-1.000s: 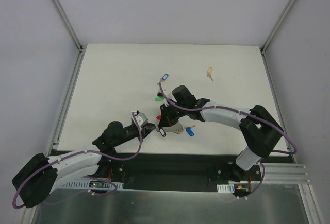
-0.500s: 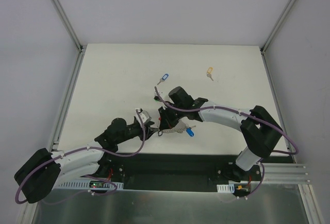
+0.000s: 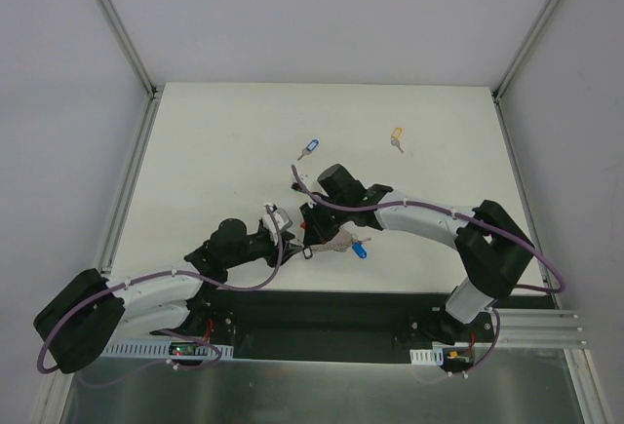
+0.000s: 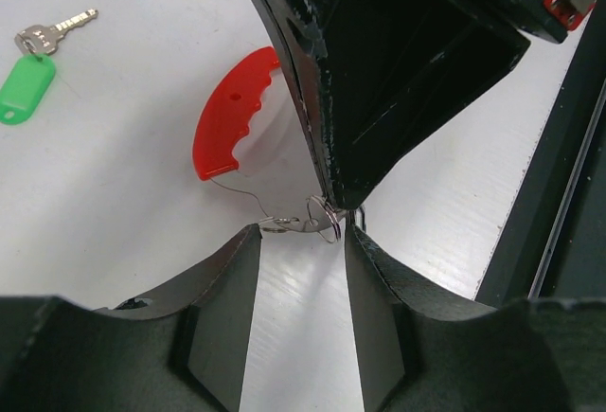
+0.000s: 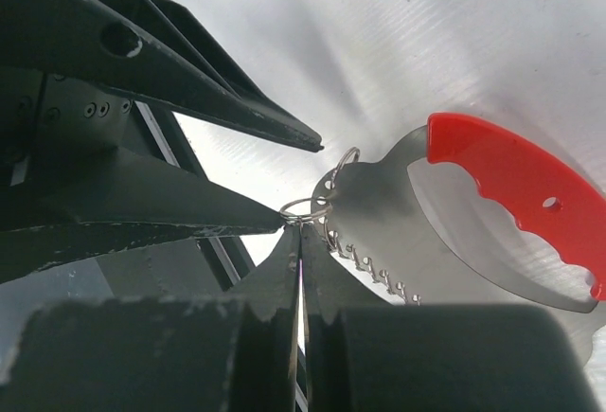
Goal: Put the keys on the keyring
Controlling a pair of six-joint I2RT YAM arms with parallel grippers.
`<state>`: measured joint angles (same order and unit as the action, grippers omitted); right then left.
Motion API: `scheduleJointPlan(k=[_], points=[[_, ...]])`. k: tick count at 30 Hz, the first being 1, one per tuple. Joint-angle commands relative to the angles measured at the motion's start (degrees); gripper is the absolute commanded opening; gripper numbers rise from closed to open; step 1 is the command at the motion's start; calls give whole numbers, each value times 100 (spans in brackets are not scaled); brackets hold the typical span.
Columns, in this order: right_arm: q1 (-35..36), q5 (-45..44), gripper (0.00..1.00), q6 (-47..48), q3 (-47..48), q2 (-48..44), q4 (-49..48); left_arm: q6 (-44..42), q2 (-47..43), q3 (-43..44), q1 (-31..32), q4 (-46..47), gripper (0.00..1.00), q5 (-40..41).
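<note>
The keyring's red band (image 4: 232,116) lies on the table, and its flat metal plate runs to a small split ring (image 4: 325,219). My right gripper (image 5: 299,226) is shut on the keyring right at that ring (image 5: 305,207), with the beaded strap (image 5: 371,262) beside its fingers. My left gripper (image 4: 304,233) is open, its tips on either side of the split ring, holding nothing. A green-tagged key (image 4: 26,86) lies apart to the left. In the top view, a blue key (image 3: 310,147) and a yellow key (image 3: 396,136) lie farther back. Another blue key (image 3: 360,248) and a black-tagged key (image 3: 305,250) lie by the keyring (image 3: 335,242).
Both grippers (image 3: 289,234) (image 3: 310,227) meet near the table's front edge (image 3: 322,290). The white table (image 3: 214,151) is bounded by metal frame posts at the back corners and a dark rail in front.
My left gripper has opened beside the keyring. The right gripper has stayed in place, still shut on the keyring.
</note>
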<state>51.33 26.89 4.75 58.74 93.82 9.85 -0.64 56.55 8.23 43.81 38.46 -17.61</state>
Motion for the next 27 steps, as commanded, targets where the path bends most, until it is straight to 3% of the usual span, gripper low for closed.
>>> scheduleJointPlan(k=[1,18,27], points=[[26,-246,1,34,278,-145,202,21,154,284,22,-40,41,-59],[35,-141,1,-168,357,31,167,-94,848,698,224,-23,41,187],[61,-70,1,-247,287,-118,167,-120,1024,812,259,48,22,451]])
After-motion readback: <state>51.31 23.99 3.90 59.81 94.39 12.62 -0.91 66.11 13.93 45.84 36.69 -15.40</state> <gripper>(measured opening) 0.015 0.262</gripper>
